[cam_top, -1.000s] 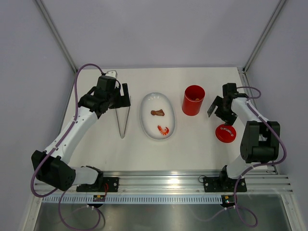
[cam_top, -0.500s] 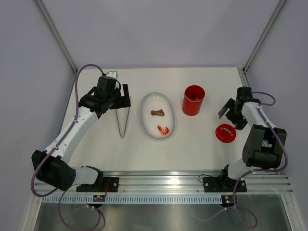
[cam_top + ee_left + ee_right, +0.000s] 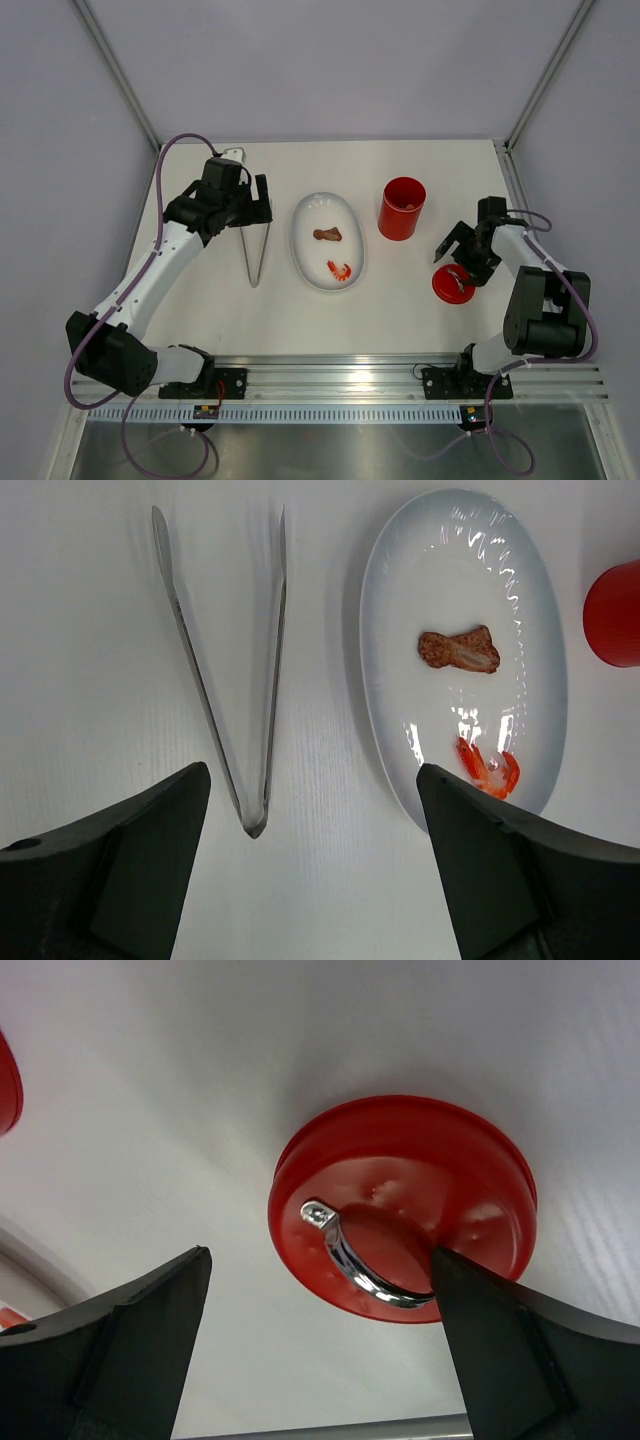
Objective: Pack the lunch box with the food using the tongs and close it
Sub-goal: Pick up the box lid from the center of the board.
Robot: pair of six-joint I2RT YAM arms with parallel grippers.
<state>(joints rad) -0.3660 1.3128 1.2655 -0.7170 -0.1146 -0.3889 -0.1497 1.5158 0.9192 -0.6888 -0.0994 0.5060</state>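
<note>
The silver tongs (image 3: 257, 248) (image 3: 225, 680) lie flat on the table, V-tip toward the near edge. My left gripper (image 3: 256, 203) (image 3: 315, 865) hovers open above them with nothing between its fingers. The red lunch box (image 3: 402, 208) (image 3: 615, 615) stands open and upright, with some pieces inside. Its red lid (image 3: 452, 285) (image 3: 400, 1205), with a metal handle, lies flat right of it. My right gripper (image 3: 456, 262) (image 3: 320, 1350) is open just over the lid, one finger at its edge. Two pieces of food remain: a brown piece (image 3: 327, 235) (image 3: 459, 650) and an orange shrimp (image 3: 340, 270) (image 3: 487, 770).
A white oval plate (image 3: 310, 215) (image 3: 400, 600) holds both food pieces between the tongs and the lunch box. Grey walls enclose the table at the back and sides. A metal rail (image 3: 340, 375) runs along the near edge.
My right gripper swung right, then came down toward the near edge over the lid, which has shifted slightly left. The left arm has held still.
</note>
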